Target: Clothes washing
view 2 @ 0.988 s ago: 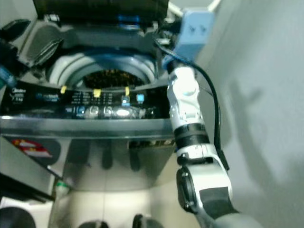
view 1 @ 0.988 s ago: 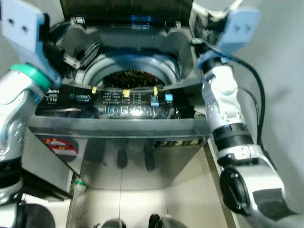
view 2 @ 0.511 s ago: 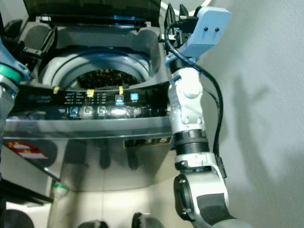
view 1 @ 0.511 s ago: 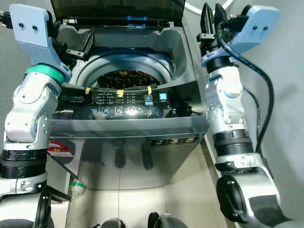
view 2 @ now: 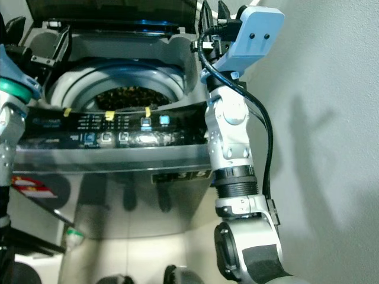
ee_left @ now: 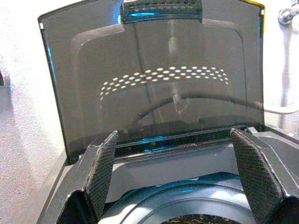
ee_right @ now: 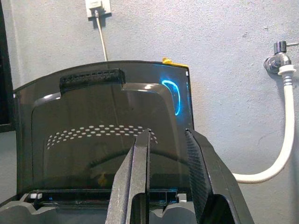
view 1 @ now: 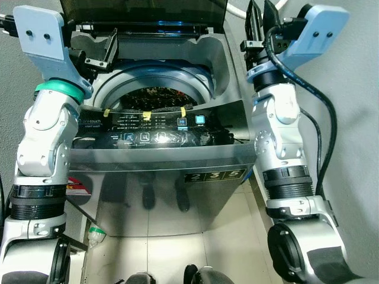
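A grey top-loading washing machine (view 1: 160, 171) stands before me with its dark lid (view 1: 142, 10) tipped upright at the back. Dark clothes (view 1: 155, 94) lie in the drum. On the front control panel (view 1: 154, 123), two buttons glow blue. My left gripper (view 1: 98, 53) is raised at the machine's left rear corner, open, with its fingers (ee_left: 105, 172) wide apart and nothing between them. My right gripper (view 1: 262, 21) is raised by the right rear corner, pointing at the lid (ee_right: 107, 140). Its fingers (ee_right: 140, 163) stand a narrow gap apart and hold nothing.
A grey wall runs close along the right side. A tap with a white hose (ee_right: 280, 140) and a wall socket (ee_right: 96, 5) are on the back wall. A small bottle with a green cap (view 1: 98, 232) lies on the tiled floor at the machine's left foot.
The camera has turned slightly to the right and the blur has cleared. Both arms have come up into fuller view beside the lid; over the last half second they have barely moved.
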Controlling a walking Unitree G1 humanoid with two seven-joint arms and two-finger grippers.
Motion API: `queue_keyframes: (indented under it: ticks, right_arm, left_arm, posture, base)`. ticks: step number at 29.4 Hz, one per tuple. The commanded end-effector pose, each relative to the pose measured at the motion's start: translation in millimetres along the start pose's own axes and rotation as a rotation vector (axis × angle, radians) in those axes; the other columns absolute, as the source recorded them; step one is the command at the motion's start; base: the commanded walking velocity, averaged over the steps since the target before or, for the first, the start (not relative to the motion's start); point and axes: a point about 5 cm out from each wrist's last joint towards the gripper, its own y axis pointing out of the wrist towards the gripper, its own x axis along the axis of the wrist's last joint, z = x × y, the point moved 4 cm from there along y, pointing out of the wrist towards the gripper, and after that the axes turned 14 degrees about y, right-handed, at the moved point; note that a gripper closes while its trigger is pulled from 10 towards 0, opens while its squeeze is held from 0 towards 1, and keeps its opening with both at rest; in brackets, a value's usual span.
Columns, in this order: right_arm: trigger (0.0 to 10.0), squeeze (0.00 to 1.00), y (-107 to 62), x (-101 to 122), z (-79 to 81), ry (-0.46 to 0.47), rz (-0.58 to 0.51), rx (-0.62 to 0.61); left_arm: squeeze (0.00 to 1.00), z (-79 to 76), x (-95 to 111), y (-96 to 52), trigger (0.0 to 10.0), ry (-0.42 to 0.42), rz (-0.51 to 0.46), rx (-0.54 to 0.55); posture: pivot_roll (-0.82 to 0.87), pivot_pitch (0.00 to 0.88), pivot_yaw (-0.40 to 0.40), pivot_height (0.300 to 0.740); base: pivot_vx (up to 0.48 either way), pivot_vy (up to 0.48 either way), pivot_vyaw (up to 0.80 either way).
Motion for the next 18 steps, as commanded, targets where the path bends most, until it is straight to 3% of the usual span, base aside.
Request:
queue_keyframes:
  ticks: [1,3,18]
  right_arm:
    - [10.0,0.0,-3.3,-2.1,-1.1,-0.007,0.015,-0.002]
    - [10.0,0.0,-3.4,-3.0,-0.7,-0.009,0.019,-0.001]
    - [10.0,0.0,-4.2,-4.7,1.3,-0.011,0.033,0.007]
  left_arm:
    - [0.0,0.6,2.4,0.7,10.0,0.014,-0.014,0.015]
    - [0.0,0.8,2.6,0.6,10.0,0.016,-0.016,0.016]
    - [0.0,1.8,3.8,2.1,10.0,0.026,-0.029,0.02]
  posture:
    - [0.12,0.087,0.021,0.74]
    - [0.12,0.087,0.021,0.74]
    - [0.12,0.086,0.025,0.74]
  base:
    - [0.0,0.0,0.0]
    - [0.0,0.0,0.0]
    - [-0.39,0.0,0.0]
